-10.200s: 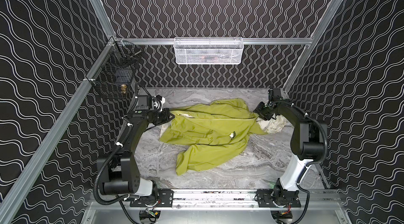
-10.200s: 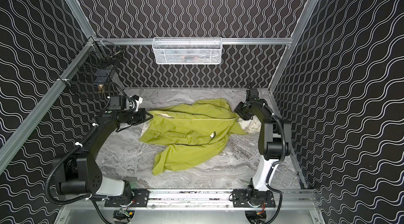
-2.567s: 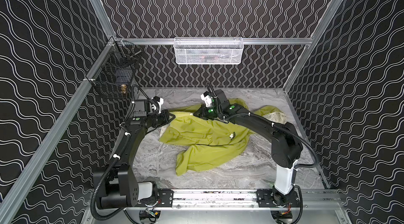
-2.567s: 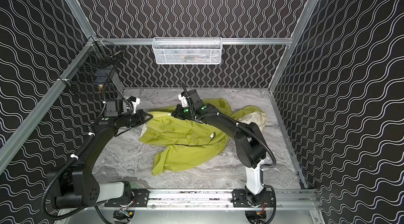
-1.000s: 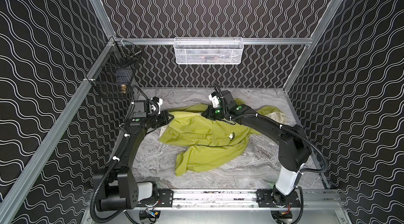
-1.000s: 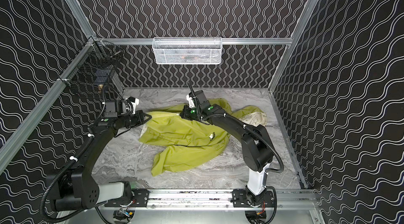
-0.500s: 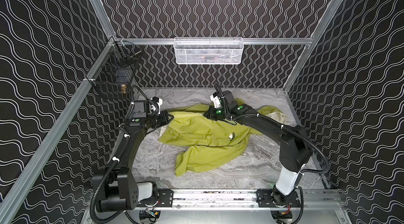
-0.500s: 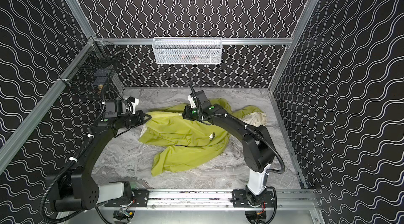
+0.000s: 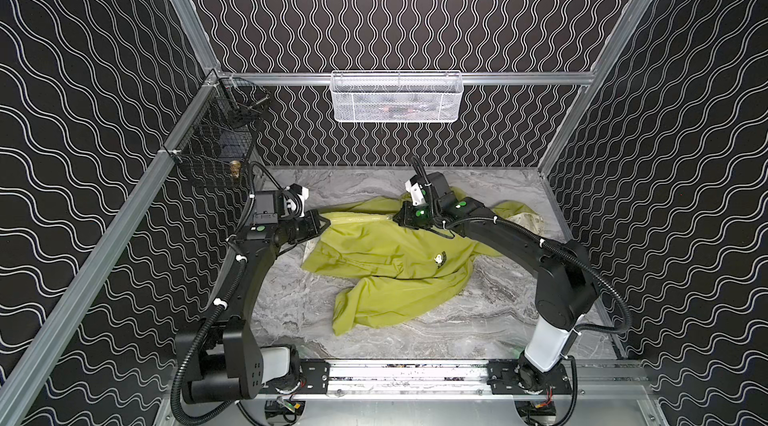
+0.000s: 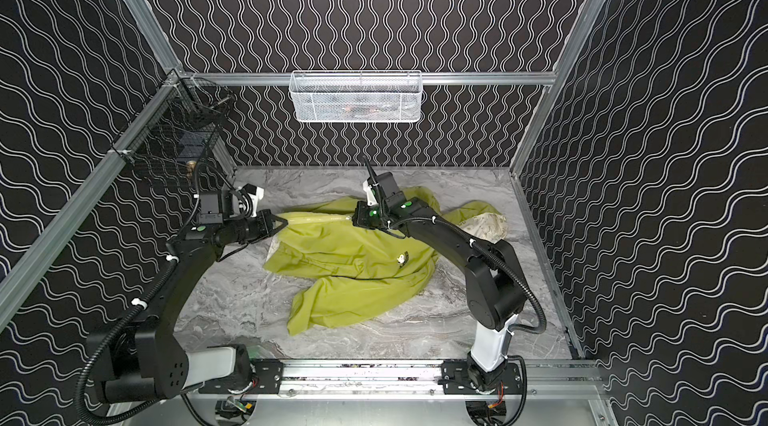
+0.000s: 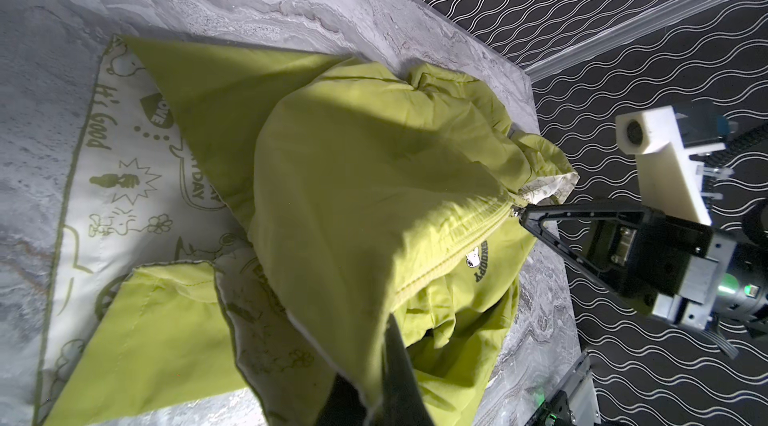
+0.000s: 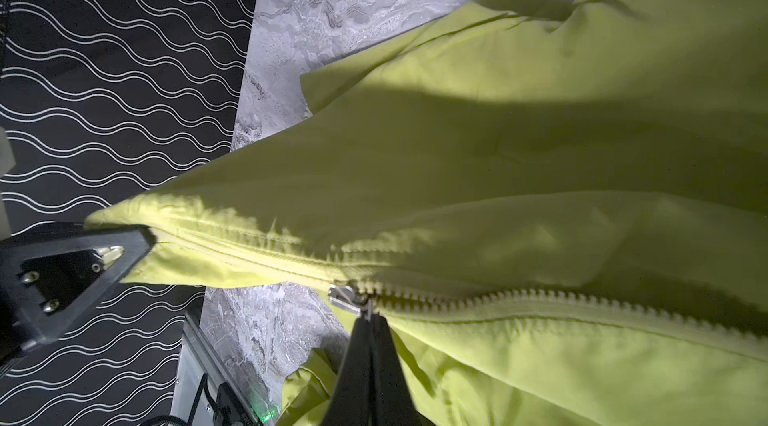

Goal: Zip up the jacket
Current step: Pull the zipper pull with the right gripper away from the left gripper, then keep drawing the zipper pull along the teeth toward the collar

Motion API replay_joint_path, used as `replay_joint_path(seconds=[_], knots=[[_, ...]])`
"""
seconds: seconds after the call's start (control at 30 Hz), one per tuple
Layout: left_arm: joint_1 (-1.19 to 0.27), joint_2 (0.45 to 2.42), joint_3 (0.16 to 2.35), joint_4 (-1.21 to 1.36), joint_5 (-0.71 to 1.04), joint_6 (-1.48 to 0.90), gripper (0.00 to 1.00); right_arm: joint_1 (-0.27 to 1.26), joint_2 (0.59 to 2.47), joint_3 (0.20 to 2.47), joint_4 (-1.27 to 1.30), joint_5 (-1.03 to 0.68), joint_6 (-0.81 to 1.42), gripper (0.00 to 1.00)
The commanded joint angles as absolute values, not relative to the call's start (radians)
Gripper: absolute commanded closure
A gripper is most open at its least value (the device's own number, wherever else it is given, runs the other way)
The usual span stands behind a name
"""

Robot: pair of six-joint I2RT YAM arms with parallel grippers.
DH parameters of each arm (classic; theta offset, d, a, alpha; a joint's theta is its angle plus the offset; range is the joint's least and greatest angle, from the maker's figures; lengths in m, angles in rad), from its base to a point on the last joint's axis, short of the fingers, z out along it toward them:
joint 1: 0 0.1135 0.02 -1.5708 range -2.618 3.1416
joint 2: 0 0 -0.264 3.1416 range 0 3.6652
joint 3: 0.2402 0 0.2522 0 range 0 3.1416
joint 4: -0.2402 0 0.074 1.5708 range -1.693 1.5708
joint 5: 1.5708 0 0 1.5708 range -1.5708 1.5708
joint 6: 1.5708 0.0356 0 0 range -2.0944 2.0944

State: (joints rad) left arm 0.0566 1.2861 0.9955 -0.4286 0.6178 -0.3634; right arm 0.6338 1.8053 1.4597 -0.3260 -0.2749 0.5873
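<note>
The lime-green jacket (image 9: 386,262) (image 10: 349,262) lies crumpled on the marble table in both top views, its zipper line raised off the table between my two grippers. My left gripper (image 9: 322,220) (image 10: 283,220) is shut on the hem end of the jacket (image 11: 332,203), with one finger (image 11: 395,361) dark against the cloth. My right gripper (image 12: 369,320) (image 9: 393,218) is shut on the metal zipper pull (image 12: 347,297) (image 11: 515,212), partway along the zipper. The stretch from the pull to the left gripper (image 12: 141,237) looks closed. Pale teeth (image 12: 540,299) show beyond the pull.
A white wire basket (image 9: 397,97) hangs on the back wall and a black wire basket (image 9: 216,154) on the left wall. The hood's cream printed lining (image 9: 530,220) lies near the right wall. One sleeve (image 9: 374,307) trails toward the front rail (image 9: 407,374).
My right gripper has crept a little to the right along the zipper with the pull in it. The left gripper has kept its hold in place.
</note>
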Motion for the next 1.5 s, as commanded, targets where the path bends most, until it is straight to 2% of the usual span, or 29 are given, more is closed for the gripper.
replay_joint_path(seconds=[0.0,1.47], knots=[[0.059,1.285,1.001,-0.422,0.601,-0.346,1.00,0.629,1.790,1.454,-0.345,-0.235,0.576,1.00],[0.059,1.266,0.976,-0.414,0.589,-0.348,1.00,0.570,1.727,1.377,-0.372,-0.173,0.573,1.00]])
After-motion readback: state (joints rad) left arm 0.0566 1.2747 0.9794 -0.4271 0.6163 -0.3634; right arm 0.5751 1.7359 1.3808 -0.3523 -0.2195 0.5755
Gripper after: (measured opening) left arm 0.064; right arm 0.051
